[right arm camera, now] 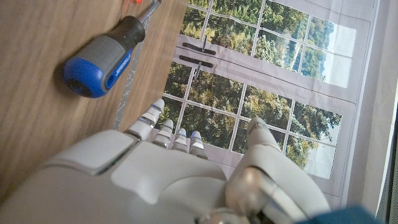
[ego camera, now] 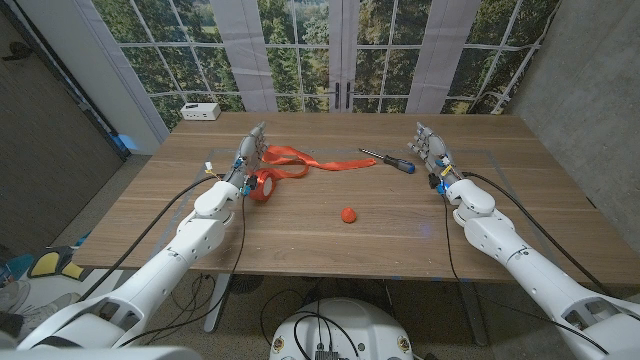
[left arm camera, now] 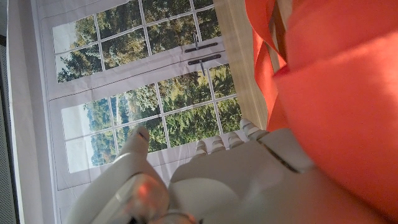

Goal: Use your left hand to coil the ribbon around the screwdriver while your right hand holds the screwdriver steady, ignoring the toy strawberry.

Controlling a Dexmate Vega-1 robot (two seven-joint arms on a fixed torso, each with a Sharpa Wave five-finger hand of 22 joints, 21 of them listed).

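An orange-red ribbon point(ego camera: 300, 160) lies unrolled on the wooden table point(ego camera: 300, 235), with its coiled end point(ego camera: 263, 186) next to my left wrist. My left hand point(ego camera: 250, 148) stands just left of the ribbon with fingers extended and holds nothing. In the left wrist view the ribbon point(left arm camera: 336, 81) looms close beside the left hand point(left arm camera: 236, 180). The screwdriver point(ego camera: 392, 161), with a blue and black handle and a metal shaft, lies right of the ribbon's far end. My right hand point(ego camera: 432, 148) stands open just right of the handle. The right wrist view shows the screwdriver point(right arm camera: 102, 59) lying apart from the right hand point(right arm camera: 168, 174).
A small red toy strawberry point(ego camera: 347, 214) sits on the table's middle, nearer the front than the ribbon and screwdriver. A white box point(ego camera: 201, 111) stands at the back left corner. Windows run behind the table.
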